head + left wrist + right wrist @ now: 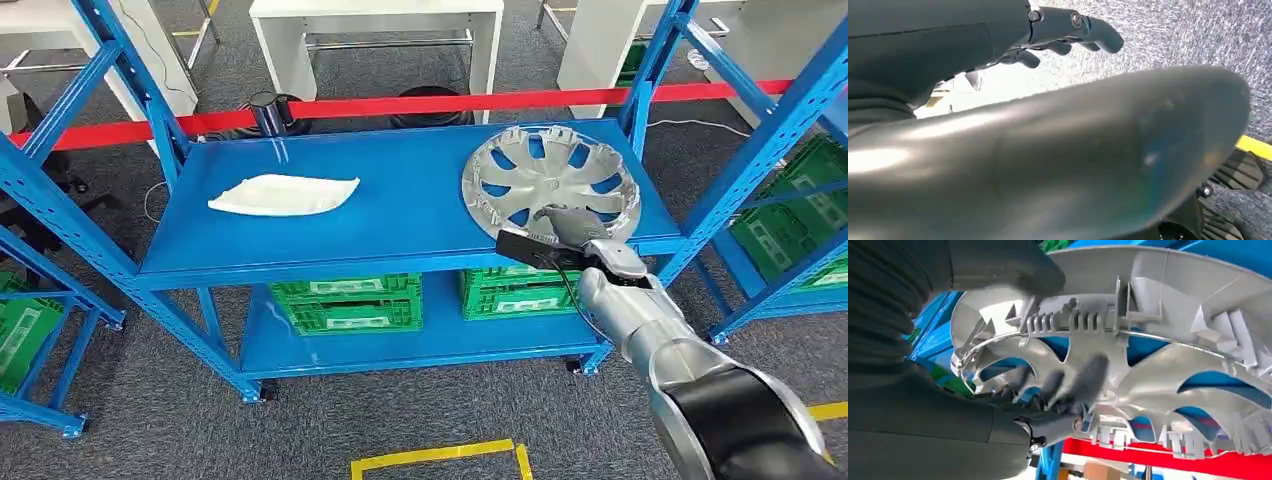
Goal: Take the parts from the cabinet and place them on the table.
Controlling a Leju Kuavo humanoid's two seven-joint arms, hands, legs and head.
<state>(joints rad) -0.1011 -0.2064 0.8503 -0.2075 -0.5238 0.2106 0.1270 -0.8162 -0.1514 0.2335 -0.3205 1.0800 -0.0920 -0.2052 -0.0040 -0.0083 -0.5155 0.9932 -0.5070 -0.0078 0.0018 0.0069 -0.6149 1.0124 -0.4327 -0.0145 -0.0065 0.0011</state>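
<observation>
A silver hubcap (550, 180) lies hollow side up at the right end of the blue cabinet shelf (400, 230). A flat white part (283, 194) lies on the shelf's left half. My right hand (565, 228) is at the hubcap's near rim. In the right wrist view the hubcap (1148, 355) has its rim between the thumb and the dark fingers (1073, 385), which move blurred against the spokes; the right hand (1058, 390) does not grip it yet. My left hand (1068, 35) hangs over grey carpet with loosely spread fingers and holds nothing.
Green crates (345, 300) stand on the lower shelf. Blue uprights (650, 70) frame the shelf ends. Red tape (400, 105) runs behind the cabinet, with a white table (380, 20) beyond. Another blue rack with green crates (800, 220) stands at the right. Yellow floor tape (440, 457) lies near me.
</observation>
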